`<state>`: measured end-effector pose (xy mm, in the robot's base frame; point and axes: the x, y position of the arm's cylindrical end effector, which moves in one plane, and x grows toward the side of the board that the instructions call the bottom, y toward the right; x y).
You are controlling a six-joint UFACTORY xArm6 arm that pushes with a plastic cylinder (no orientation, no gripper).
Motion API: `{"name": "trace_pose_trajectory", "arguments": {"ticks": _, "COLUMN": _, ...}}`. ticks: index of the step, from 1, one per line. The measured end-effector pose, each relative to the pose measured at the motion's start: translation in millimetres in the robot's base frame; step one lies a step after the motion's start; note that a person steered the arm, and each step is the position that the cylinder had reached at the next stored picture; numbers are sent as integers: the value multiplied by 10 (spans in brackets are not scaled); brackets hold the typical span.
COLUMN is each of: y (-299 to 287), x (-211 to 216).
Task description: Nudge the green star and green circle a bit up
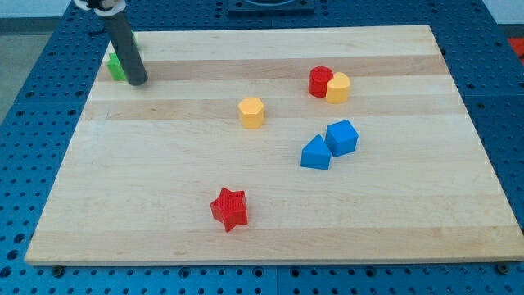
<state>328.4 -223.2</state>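
Observation:
A green block (117, 67) shows at the board's top left corner, mostly hidden behind my rod; its shape cannot be made out. A bit of another green block shows behind the rod, farther up. My tip (137, 82) rests on the board just right of and below the first green block, touching or nearly touching it. The rod rises from there toward the view's top left.
A red cylinder (320, 81) and a yellow block (338, 88) touch at the upper right. A yellow hexagon (252, 112) lies near the middle. A blue triangle (316, 153) and blue block (342, 137) sit right of centre. A red star (230, 208) lies near the bottom.

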Motion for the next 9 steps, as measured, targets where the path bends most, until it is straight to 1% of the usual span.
{"name": "trace_pose_trajectory", "arguments": {"ticks": 1, "y": -81, "x": 59}}
{"name": "trace_pose_trajectory", "arguments": {"ticks": 2, "y": -226, "x": -20}}
{"name": "trace_pose_trajectory", "arguments": {"ticks": 3, "y": -253, "x": -173}}
{"name": "trace_pose_trajectory", "arguments": {"ticks": 5, "y": -253, "x": -290}}
{"name": "trace_pose_trajectory", "arguments": {"ticks": 6, "y": -273, "x": -168}}
{"name": "trace_pose_trajectory", "arguments": {"ticks": 7, "y": -350, "x": -189}}
{"name": "trace_pose_trajectory", "arguments": {"ticks": 9, "y": -392, "x": -424}}
